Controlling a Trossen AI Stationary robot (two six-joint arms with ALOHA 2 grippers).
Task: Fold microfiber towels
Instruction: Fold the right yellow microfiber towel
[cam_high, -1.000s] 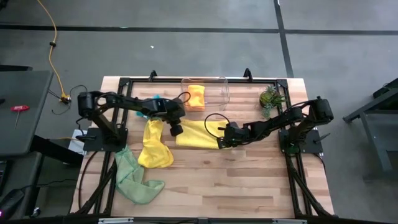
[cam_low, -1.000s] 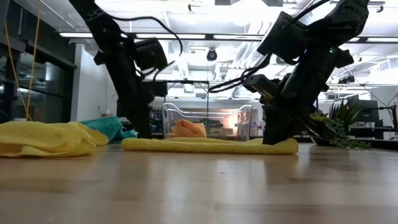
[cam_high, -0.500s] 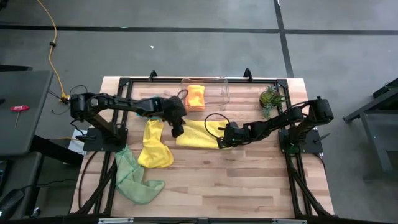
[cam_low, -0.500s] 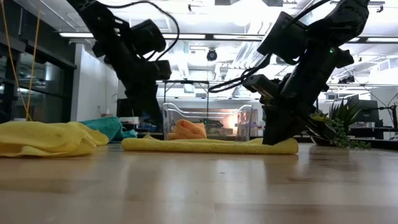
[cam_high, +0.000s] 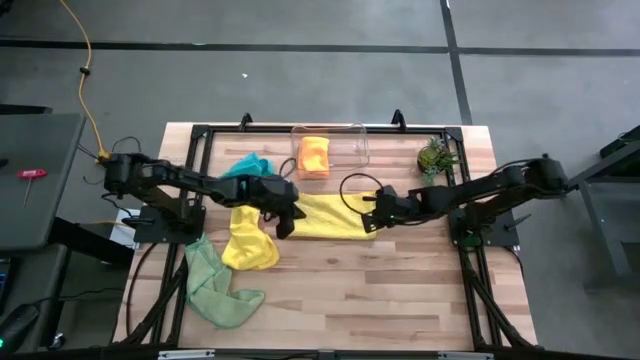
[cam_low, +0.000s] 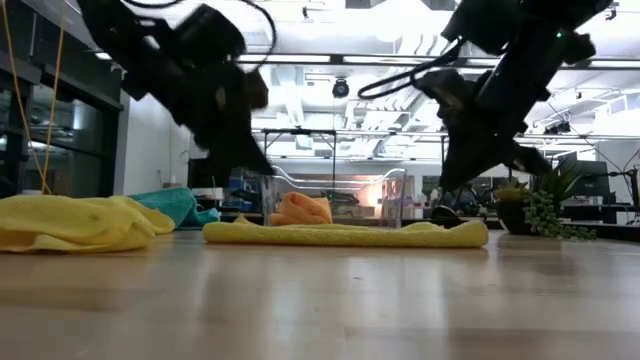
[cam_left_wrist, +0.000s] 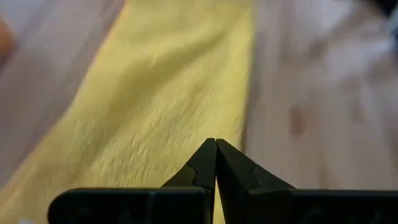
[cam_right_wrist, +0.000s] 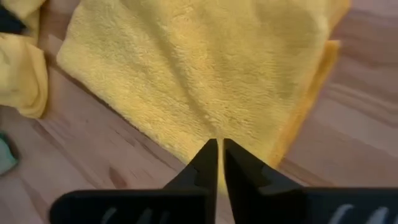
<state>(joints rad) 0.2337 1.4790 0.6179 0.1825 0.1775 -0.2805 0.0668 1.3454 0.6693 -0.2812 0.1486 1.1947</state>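
A folded yellow towel (cam_high: 325, 216) lies flat at the table's middle; it also shows in the low view (cam_low: 345, 234). My left gripper (cam_high: 286, 224) is shut and hovers over the towel's left end (cam_left_wrist: 186, 93). My right gripper (cam_high: 373, 213) is shut and hovers over the towel's right end (cam_right_wrist: 205, 68), where two layers show one upon the other. In the low view both grippers stand above the towel, the left one (cam_low: 258, 165) blurred, the right one (cam_low: 447, 192). An orange towel (cam_high: 315, 155) lies in the clear bin (cam_high: 355, 135).
A crumpled yellow towel (cam_high: 248, 242) lies left of the folded one. A light green towel (cam_high: 215, 285) lies near the front left and a teal towel (cam_high: 250, 165) behind my left arm. A potted plant (cam_high: 435, 155) stands at the far right. Bare wood (cam_high: 400, 290) lies at the front right.
My right gripper has lifted off the folded towel's right end and drawn back toward the table's right edge. My left gripper has swung from the towel's far left corner toward the near edge, over the towel's left end.
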